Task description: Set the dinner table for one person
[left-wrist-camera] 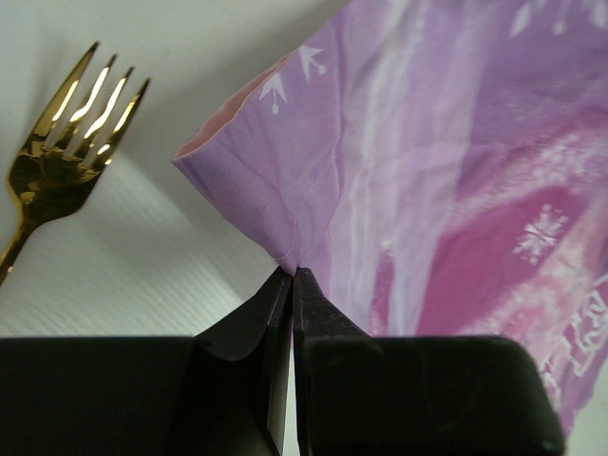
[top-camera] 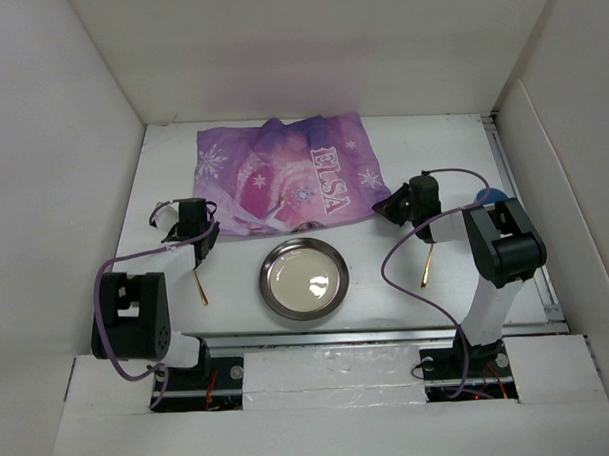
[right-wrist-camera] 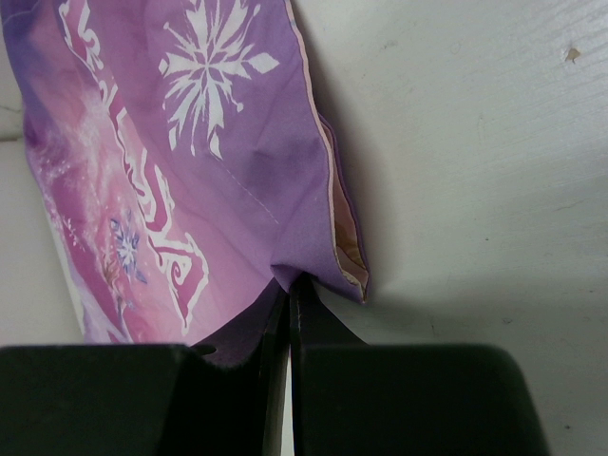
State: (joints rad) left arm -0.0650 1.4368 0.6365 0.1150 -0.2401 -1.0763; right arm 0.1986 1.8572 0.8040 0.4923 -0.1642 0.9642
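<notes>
Centrally, plate [top-camera: 270, 280] on dinner table [top-camera: 382, 290]

White surface [top-camera: 232, 311], large flat matte rectangle, level, fills centre of the top view, silver rail along its lower edge, faint scuffs and specks in right wrist view

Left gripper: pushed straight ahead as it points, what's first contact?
The purple cloth mat: the left gripper is shut on its corner, more cloth straight ahead. The gold fork sits off-line, likely clear.

Bright o/h light, soft shadows
</notes>
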